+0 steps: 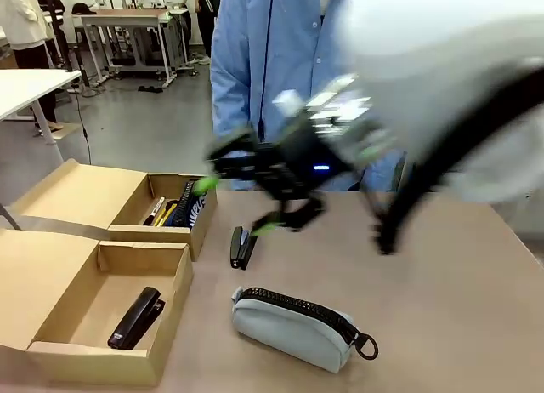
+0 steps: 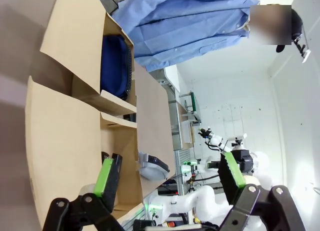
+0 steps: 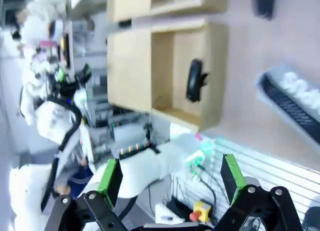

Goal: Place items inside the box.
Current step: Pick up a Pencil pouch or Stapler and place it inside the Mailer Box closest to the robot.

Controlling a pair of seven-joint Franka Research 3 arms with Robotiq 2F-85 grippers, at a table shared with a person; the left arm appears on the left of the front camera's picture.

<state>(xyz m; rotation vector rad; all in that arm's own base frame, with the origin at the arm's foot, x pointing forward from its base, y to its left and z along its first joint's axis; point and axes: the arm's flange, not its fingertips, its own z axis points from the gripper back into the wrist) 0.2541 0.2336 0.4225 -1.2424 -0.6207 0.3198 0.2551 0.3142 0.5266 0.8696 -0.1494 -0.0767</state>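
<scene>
Retreat step, I judge: right gripper (image 1: 236, 206), jaws apart and empty, moves high above tan table (image 1: 442, 308). Left gripper (image 2: 170, 173) jaws apart. Next: withdraw right gripper.

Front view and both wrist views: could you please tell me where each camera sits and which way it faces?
Front view: fixed on the robot's side, facing across the table at the person; the open right gripper reaches in.
Left wrist view: on the left wrist, rolled sideways, looking past the open left gripper at the cardboard boxes.
Right wrist view: on the right wrist, looking past the right gripper at the black stapler in a box.
Shared: the light grey pouch shows in all three.
</scene>
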